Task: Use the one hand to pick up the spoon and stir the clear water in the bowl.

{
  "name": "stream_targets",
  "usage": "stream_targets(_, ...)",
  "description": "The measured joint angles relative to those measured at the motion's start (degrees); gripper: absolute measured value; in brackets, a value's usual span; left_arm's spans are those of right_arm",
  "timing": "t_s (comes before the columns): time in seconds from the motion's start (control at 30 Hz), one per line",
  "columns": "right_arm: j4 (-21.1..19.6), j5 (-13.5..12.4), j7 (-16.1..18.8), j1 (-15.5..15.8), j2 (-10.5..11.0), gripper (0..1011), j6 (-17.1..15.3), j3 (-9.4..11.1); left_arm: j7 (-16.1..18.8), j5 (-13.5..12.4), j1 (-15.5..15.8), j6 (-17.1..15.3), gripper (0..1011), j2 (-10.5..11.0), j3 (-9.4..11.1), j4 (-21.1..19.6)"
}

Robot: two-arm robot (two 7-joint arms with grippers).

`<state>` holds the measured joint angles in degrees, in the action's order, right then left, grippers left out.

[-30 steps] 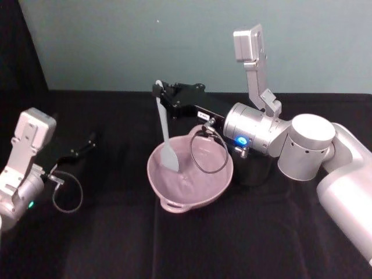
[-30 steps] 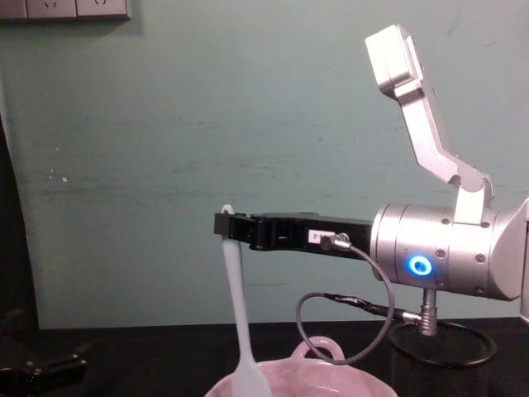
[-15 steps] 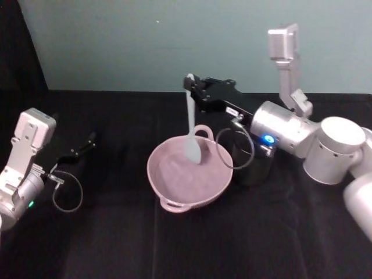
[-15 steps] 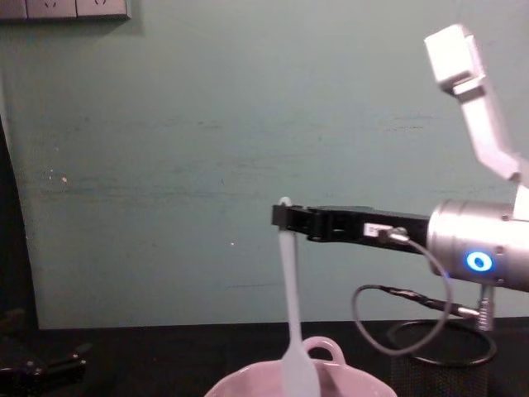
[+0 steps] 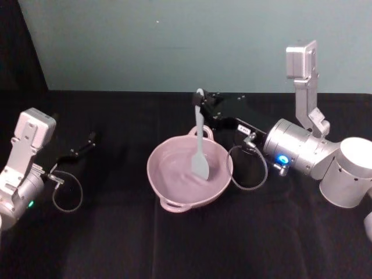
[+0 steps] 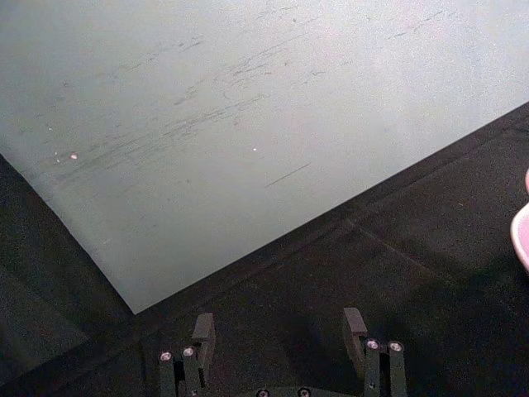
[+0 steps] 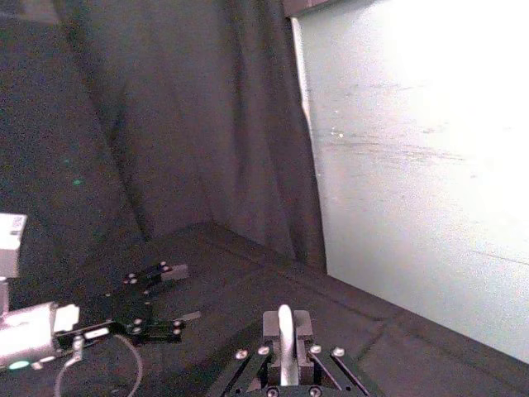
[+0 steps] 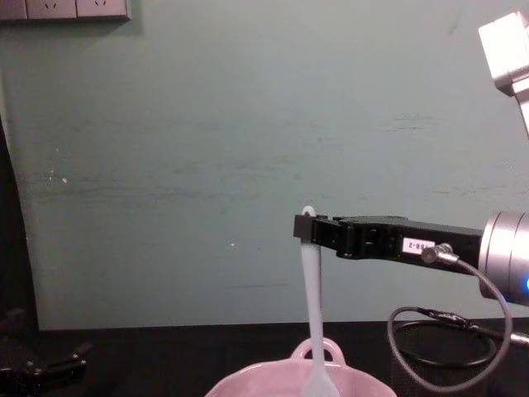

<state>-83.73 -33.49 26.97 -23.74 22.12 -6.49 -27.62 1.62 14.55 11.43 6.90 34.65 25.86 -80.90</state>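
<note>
I had one spoon [image 5: 199,136], one pink bowl [image 5: 152,174] and one black mesh cup [image 5: 246,168] on the black table [image 5: 232,244], with two arms in play.

The right gripper [image 5: 200,102] reached in from the right above the back of the bowl. Its jaws were clamped on the top end of the spoon's handle, just below the small hole. My right wrist camera showed the white handle pinched between the two fingers [image 7: 283,318].

The spoon hung upright, head down inside the bowl and toward its right side, low over the water [image 5: 177,174]. I could not tell how deep the head sat. From the chest camera the handle [image 8: 312,306] dropped straight from the jaws past the bowl's rear loop handle into the pink rim [image 8: 240,382].

The only writing I found was a small white sticker [image 8: 417,246] on the side of the right gripper. Its dark printing was too fine for me to read with any confidence. One blue ring light [image 5: 283,158] glowed on that arm's silver wrist. The mesh cup stood just beside the bowl on its right, under the arm.

The left gripper [image 5: 91,139] sat parked over the table well to the left of the bowl. Its jaws were apart and held nothing, as my left wrist camera showed [image 6: 278,327].
</note>
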Motion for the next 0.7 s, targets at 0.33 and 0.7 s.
stream_targets(0.33,1.59,-0.28,1.71,-1.28,-2.72,109,0.66,-2.72,0.00,0.00,0.00,0.00,1011,0.00,0.00,0.00)
stream_targets(0.7,9.38,0.01,3.22,-6.58,-7.20,109,2.35,-4.42,0.00,0.00,0.00,0.00,1011,0.00,0.00,0.00)
